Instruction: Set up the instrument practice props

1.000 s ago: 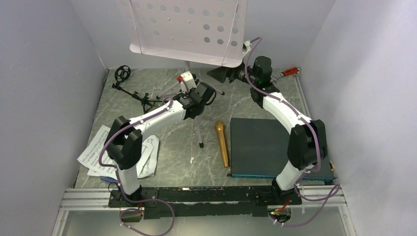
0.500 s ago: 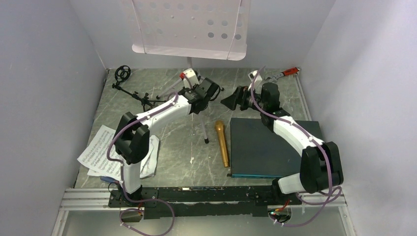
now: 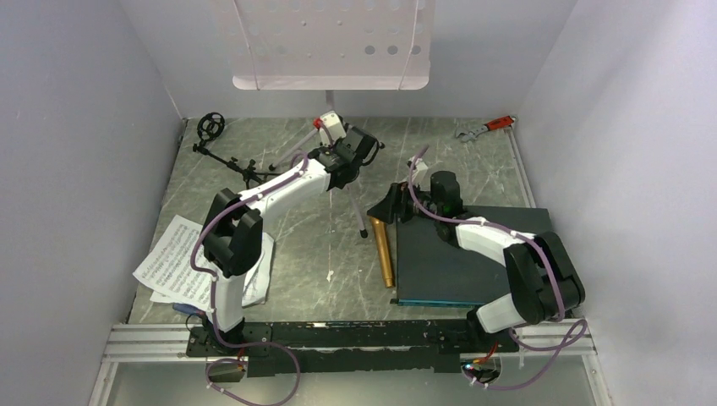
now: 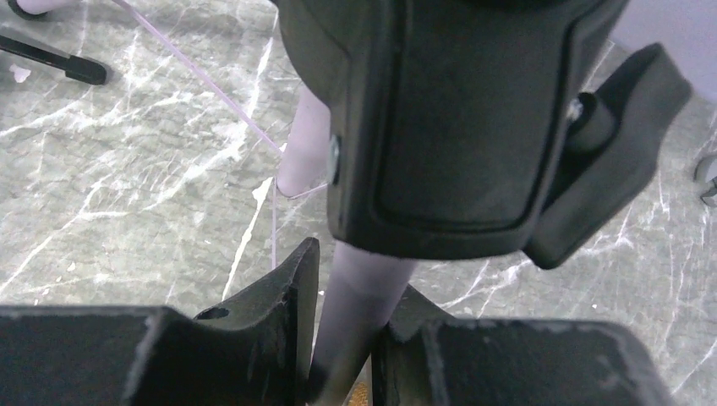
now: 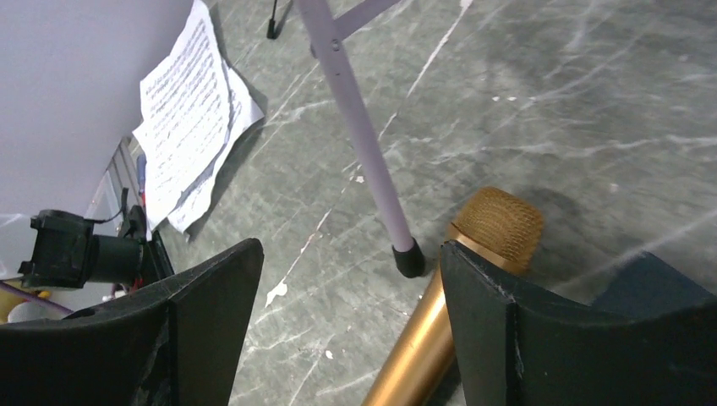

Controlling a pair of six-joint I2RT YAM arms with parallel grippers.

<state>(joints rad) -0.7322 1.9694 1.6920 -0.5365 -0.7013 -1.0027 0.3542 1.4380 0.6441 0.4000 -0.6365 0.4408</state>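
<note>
Left claw (image 4: 342, 338) grips music stand (image 3: 330, 42) (upright).

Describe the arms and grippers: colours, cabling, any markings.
Both arms match: the left arm and right arm have white link shells, bulky black joints and a lilac cable looped outside. The left gripper and right gripper have matte black, wedge-shaped fingers. No markings are legible.
</note>
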